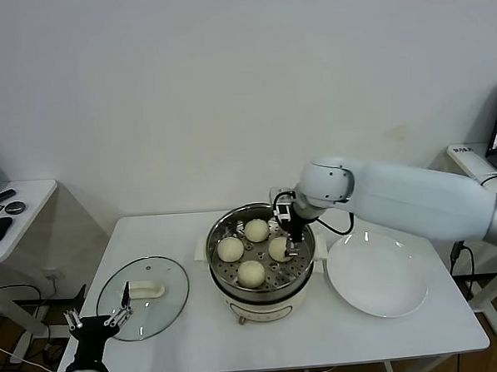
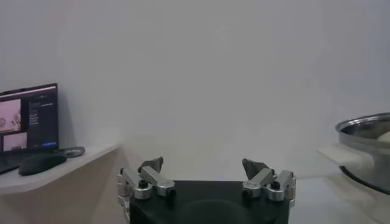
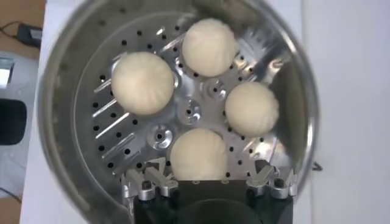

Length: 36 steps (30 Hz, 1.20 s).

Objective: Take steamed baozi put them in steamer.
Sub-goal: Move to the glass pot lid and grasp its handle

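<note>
The steamer (image 1: 263, 297) stands mid-table, a shiny steel pot on a white base. Several cream-white baozi lie on its perforated tray: one at the back (image 1: 257, 230), one on the left (image 1: 230, 249), one on the right (image 1: 277, 249), one at the front (image 1: 251, 272). My right gripper (image 1: 290, 247) reaches into the pot over the right-hand baozi. In the right wrist view the gripper (image 3: 208, 180) is open, its fingers apart on either side of a baozi (image 3: 198, 152) and not touching it. My left gripper (image 1: 97, 320) is held raised at the front left, open and empty.
A round glass lid (image 1: 168, 282) with a white handle lies on the table left of the steamer. A flat white plate (image 1: 376, 275) lies to its right. A side desk (image 1: 20, 202) stands at the far left. The left wrist view shows the steamer's rim (image 2: 365, 125).
</note>
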Each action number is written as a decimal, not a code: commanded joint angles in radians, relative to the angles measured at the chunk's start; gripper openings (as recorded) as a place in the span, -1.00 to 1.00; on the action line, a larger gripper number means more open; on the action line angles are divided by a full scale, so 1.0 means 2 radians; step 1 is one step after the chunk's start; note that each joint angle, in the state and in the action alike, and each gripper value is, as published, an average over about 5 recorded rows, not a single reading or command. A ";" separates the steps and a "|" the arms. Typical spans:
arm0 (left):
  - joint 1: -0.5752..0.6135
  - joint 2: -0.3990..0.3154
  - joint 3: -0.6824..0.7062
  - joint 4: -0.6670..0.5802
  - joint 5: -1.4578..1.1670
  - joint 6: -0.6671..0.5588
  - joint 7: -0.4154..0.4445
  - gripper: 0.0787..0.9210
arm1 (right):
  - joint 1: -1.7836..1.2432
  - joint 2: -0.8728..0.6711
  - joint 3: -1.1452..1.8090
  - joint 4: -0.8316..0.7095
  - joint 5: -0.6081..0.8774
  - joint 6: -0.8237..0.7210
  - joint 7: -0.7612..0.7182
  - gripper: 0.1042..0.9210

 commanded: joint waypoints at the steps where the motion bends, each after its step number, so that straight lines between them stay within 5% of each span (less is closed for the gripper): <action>1: -0.001 0.001 0.000 0.000 -0.003 -0.002 0.001 0.77 | -0.071 -0.120 0.108 0.101 0.026 0.008 0.131 0.76; 6: -0.004 0.000 0.001 0.000 -0.011 -0.004 0.000 0.77 | -0.303 -0.205 0.296 0.171 0.053 0.057 0.295 0.76; 11: -0.005 -0.006 0.004 -0.001 -0.014 -0.011 0.001 0.77 | -0.640 -0.214 0.574 0.207 0.017 0.191 0.376 0.76; 15: -0.004 -0.010 0.014 0.002 -0.015 -0.019 0.000 0.77 | -0.846 -0.117 0.775 0.201 -0.079 0.304 0.365 0.76; 21: -0.006 -0.013 0.028 0.001 -0.006 -0.026 -0.003 0.77 | -0.944 0.055 0.900 0.167 -0.199 0.456 0.310 0.76; 29: -0.007 -0.013 0.040 0.001 0.072 -0.036 -0.025 0.77 | -1.006 0.229 1.016 0.163 -0.221 0.566 0.244 0.76; 36: -0.009 0.001 0.037 0.040 0.351 -0.042 -0.117 0.77 | -1.046 0.274 1.045 0.158 -0.191 0.581 0.262 0.76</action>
